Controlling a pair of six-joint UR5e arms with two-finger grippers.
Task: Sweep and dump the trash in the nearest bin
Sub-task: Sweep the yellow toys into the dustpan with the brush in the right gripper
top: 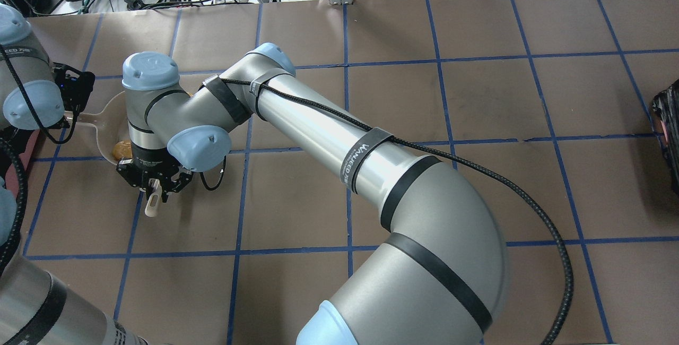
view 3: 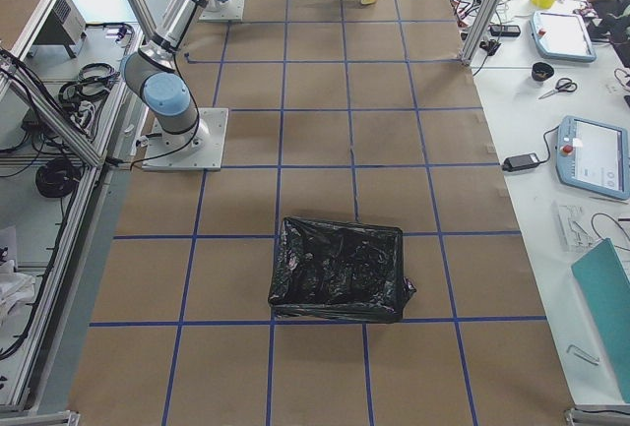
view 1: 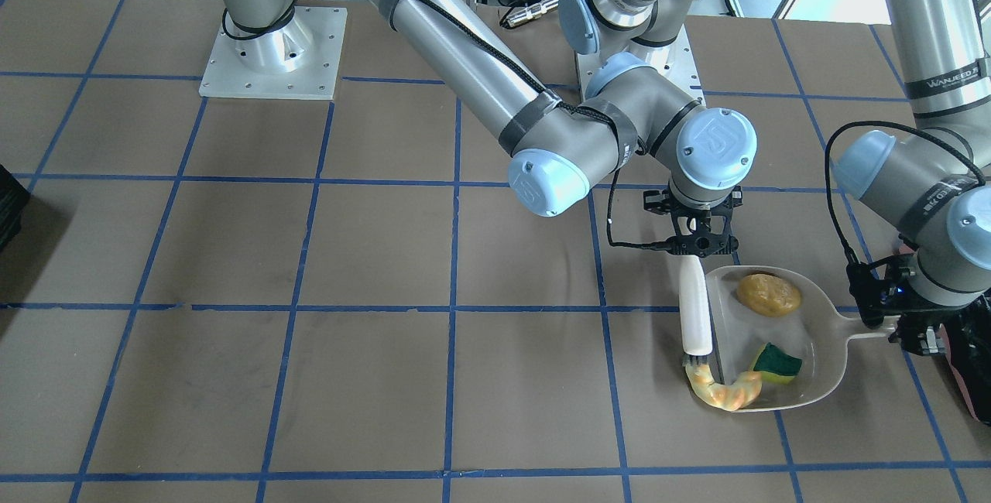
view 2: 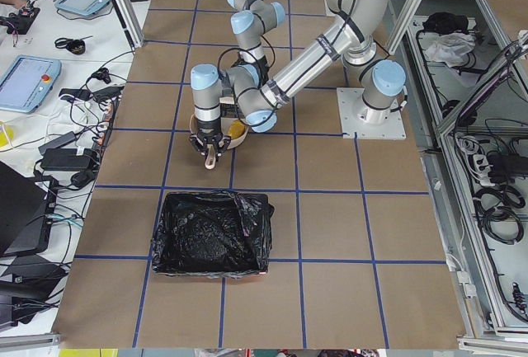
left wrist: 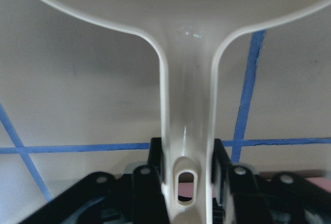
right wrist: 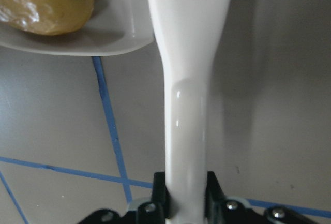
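Observation:
My right gripper (view 1: 701, 246) is shut on the handle of the white brush (view 1: 694, 306), which points down to the table. Its bristles touch the curved croissant piece (view 1: 728, 392) at the open mouth of the translucent dustpan (view 1: 821, 333). The potato-like lump (view 1: 768, 294) and the green-and-yellow sponge scrap (view 1: 776, 364) lie inside the pan. My left gripper (left wrist: 189, 157) is shut on the dustpan handle (left wrist: 186, 105). The bin with its black bag (view 2: 213, 233) stands on the table a tile past the pan in the exterior left view.
A pink edge of the bin (view 1: 969, 379) shows right behind my left gripper. A second black-bagged bin (view 3: 340, 269) stands toward the table's other end. My right arm (top: 329, 138) stretches across the middle of the table.

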